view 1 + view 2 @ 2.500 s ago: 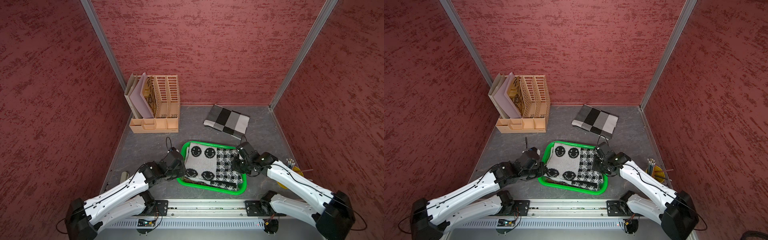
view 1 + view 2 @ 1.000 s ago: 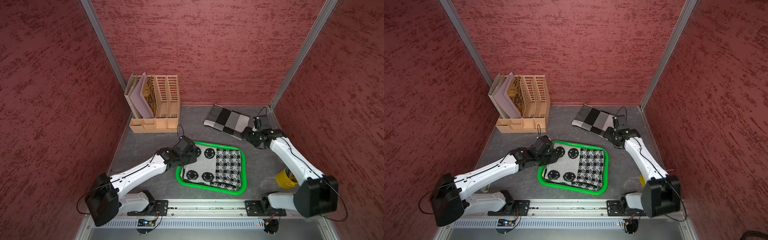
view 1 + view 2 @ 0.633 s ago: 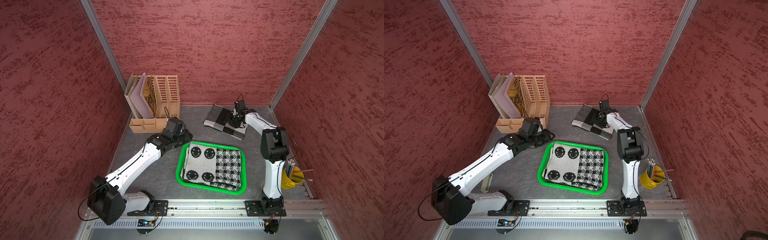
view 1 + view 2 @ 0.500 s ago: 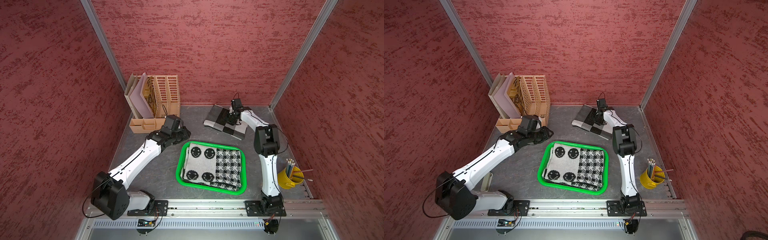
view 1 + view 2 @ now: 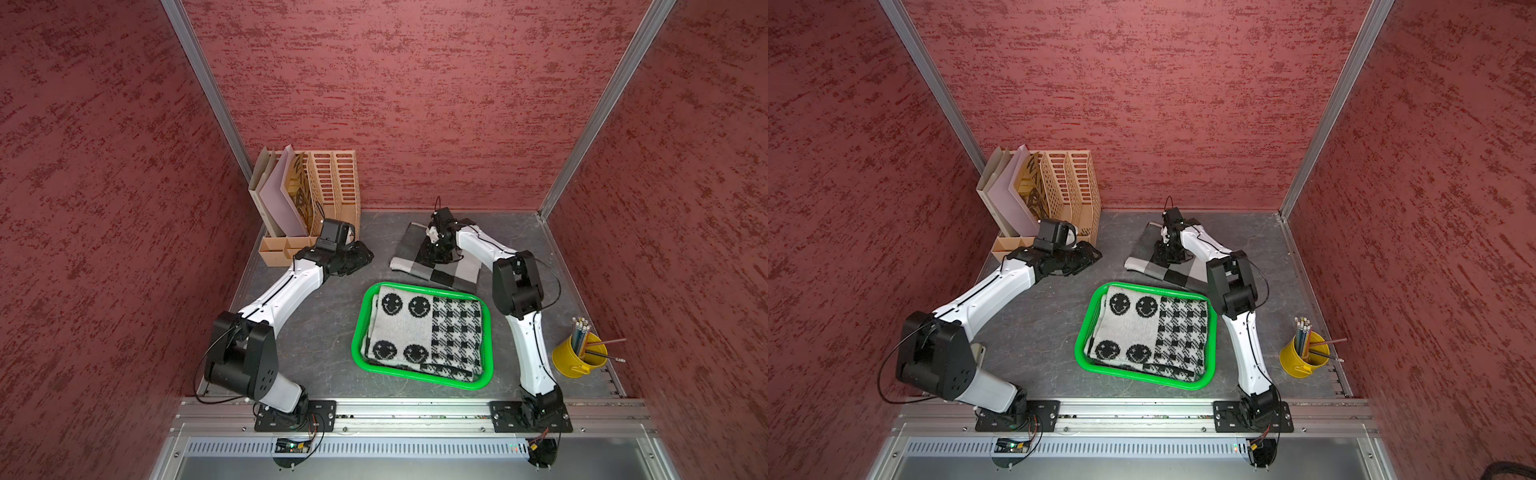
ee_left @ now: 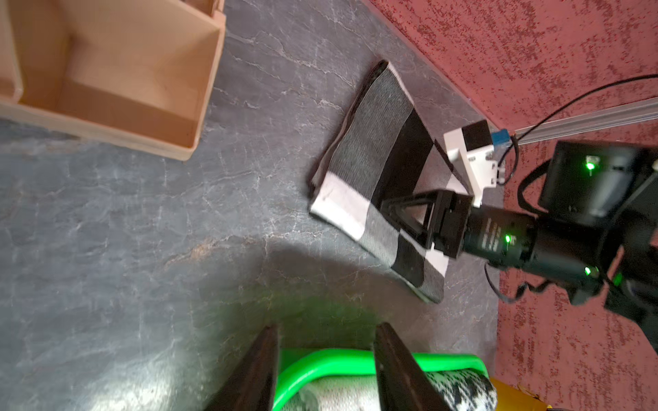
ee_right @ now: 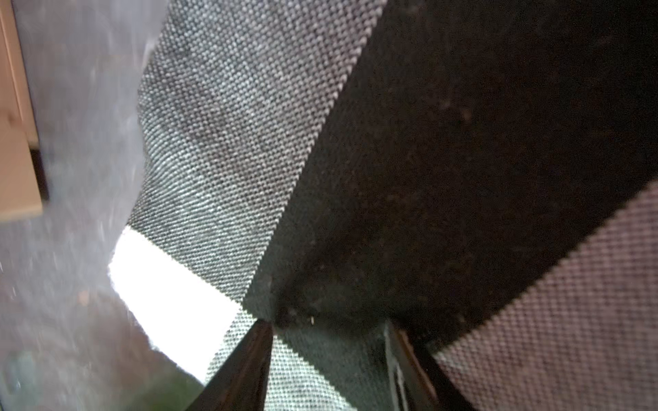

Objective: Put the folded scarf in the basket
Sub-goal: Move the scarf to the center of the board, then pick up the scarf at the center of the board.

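A: Basket (image 5: 422, 380) nearest on the table, smiley-patterned scarf (image 5: 405, 328) folded inside. Any writing?

B: None legible. Left pincer (image 6: 325, 359) gapes empty beside it. Farther back, right pincer (image 7: 329, 350) stands parted on a grey checked scarf (image 5: 465, 270), not gripping.

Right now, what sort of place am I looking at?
Probably a robot test cell set up like a desk: red textured walls enclose a grey tabletop holding a file organizer and a pencil cup.
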`<control>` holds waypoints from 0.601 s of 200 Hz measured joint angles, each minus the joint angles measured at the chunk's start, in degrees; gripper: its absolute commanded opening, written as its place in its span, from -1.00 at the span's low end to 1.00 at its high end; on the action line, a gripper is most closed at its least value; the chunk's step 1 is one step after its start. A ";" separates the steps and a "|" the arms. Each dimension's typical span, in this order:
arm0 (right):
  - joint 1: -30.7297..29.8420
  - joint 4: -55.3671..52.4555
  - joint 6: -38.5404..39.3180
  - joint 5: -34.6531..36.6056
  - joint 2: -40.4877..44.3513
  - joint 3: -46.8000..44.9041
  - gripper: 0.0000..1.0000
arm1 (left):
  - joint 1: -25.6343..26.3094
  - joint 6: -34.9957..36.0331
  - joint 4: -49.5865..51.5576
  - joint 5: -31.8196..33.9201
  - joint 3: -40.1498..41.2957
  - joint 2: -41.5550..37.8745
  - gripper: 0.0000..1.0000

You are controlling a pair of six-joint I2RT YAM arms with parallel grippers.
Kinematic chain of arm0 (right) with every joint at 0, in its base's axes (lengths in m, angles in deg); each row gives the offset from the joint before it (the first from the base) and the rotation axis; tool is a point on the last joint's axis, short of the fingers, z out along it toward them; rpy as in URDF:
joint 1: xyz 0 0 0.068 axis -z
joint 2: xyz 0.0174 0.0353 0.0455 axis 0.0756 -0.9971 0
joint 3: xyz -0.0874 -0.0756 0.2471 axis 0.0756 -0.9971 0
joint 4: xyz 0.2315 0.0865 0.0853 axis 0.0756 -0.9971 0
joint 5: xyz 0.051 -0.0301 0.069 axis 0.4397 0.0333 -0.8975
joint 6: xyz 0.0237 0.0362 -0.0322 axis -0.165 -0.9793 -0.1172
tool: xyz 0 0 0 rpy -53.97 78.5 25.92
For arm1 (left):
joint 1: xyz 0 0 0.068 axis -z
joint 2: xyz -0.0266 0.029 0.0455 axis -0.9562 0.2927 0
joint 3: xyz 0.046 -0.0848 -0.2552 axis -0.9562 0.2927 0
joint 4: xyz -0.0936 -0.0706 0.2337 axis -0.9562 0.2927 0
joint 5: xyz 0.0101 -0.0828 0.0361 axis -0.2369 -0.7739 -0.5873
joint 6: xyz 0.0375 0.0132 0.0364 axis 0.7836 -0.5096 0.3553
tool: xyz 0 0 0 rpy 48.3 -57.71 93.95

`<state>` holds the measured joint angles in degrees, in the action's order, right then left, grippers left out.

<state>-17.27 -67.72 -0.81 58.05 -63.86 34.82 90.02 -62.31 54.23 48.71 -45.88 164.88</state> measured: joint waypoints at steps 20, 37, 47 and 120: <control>-1.90 -0.07 0.52 0.02 2.71 -4.11 0.10 | -0.02 1.16 -0.98 -0.90 -3.39 5.77 0.31; -2.71 -0.04 0.63 0.02 4.20 -6.16 0.11 | 0.00 2.36 -1.51 -1.49 -6.12 10.73 0.33; -2.75 0.02 0.70 0.02 4.33 -6.29 0.11 | 0.02 2.82 -1.55 -2.01 -7.93 13.57 0.33; -2.56 1.14 -0.24 0.20 8.55 -6.21 0.48 | 0.28 6.47 -0.24 -5.95 -17.88 26.40 0.36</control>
<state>-19.83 -66.59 -1.05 58.25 -55.31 28.62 90.30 -55.84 53.99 42.77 -63.76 191.29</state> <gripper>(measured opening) 0.712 0.673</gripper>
